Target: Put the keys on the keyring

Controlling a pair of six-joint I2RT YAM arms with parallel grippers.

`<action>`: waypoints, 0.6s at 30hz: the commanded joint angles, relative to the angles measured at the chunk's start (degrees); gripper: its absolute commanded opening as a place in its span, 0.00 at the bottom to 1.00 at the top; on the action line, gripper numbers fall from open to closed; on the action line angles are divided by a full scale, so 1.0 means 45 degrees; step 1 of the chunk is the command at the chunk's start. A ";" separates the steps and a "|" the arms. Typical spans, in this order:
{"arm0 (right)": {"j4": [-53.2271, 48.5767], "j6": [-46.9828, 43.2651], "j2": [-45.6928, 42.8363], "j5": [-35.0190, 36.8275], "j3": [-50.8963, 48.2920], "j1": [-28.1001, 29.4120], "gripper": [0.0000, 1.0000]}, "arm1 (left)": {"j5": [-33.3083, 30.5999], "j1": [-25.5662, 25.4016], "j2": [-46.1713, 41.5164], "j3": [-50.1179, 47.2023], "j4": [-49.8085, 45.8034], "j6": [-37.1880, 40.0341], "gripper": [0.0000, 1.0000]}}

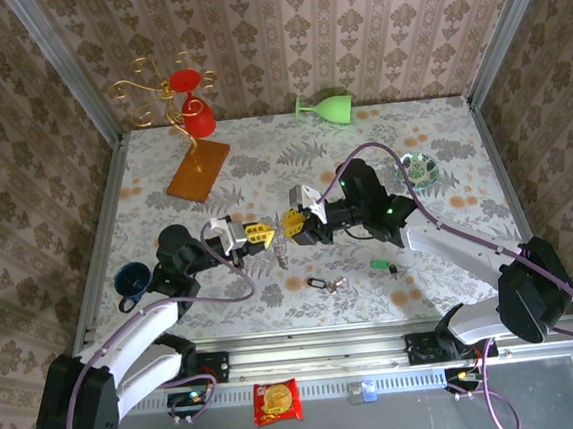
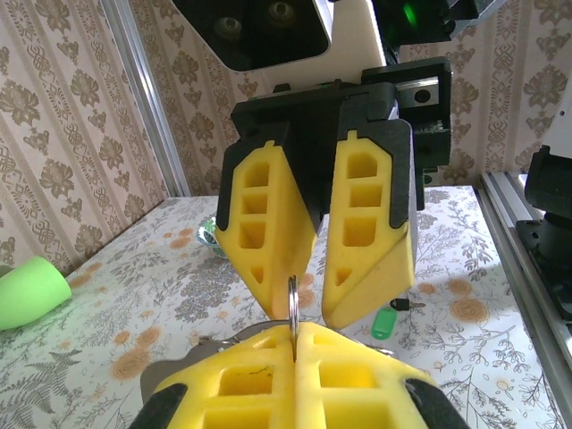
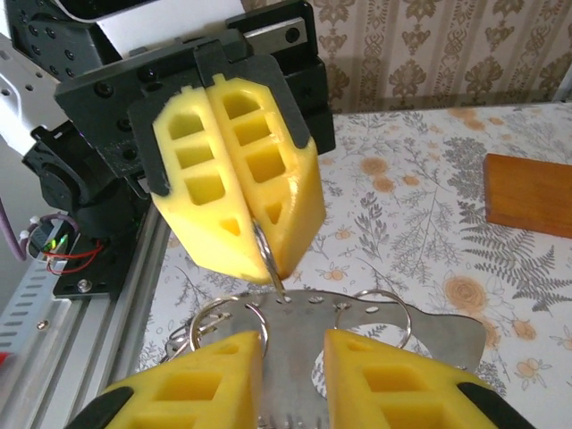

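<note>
Covering the cell floor: floral bench (image 1: 440, 131), its near edge cut off by the rail.

Far left there is a wooden stand (image 1: 198, 167) with gold hooks and a red cup. The hooks blur into the wallpaper.

A green cup (image 1: 325, 106) lies on its side at the back wall, and a blue cup (image 1: 132, 280) sits near the left arm. The patterned dish (image 1: 419, 170) is partly hidden behind the right arm's cable.

Both claws meet tip to tip above mid-bench. The left claw (image 2: 295, 335) has its jaws together, pinching one thin split ring of the keyring (image 3: 357, 326). The right claw (image 3: 292, 344) has its jaws apart, with a gap showing between the pads.

The keyring is a flat metal plate carrying several rings. In the right wrist view the plate runs across the right claw's gap. I can't tell whether the pads touch it, and its lower edge is hidden by the fingers. From the top camera it's just a small glint below the tips.

Both keys lie on the bench nearer the arm bases, apart from the keyring and from each other. The green key (image 1: 379, 265) is to the right. The silver key (image 1: 325, 284) is left of it and too small to make out detail.
</note>
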 commanded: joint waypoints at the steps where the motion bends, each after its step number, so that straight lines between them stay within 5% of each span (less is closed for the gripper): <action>1: 0.0618 0.0312 0.0063 0.0244 -0.0009 0.0182 0.25 | 0.0256 -0.0056 -0.0070 0.0028 0.0620 -0.0191 0.00; 18: 0.1868 0.0938 0.0702 0.0083 0.0343 0.0476 0.20 | 0.0259 -0.0123 0.0145 -0.0031 0.0953 -0.0269 0.00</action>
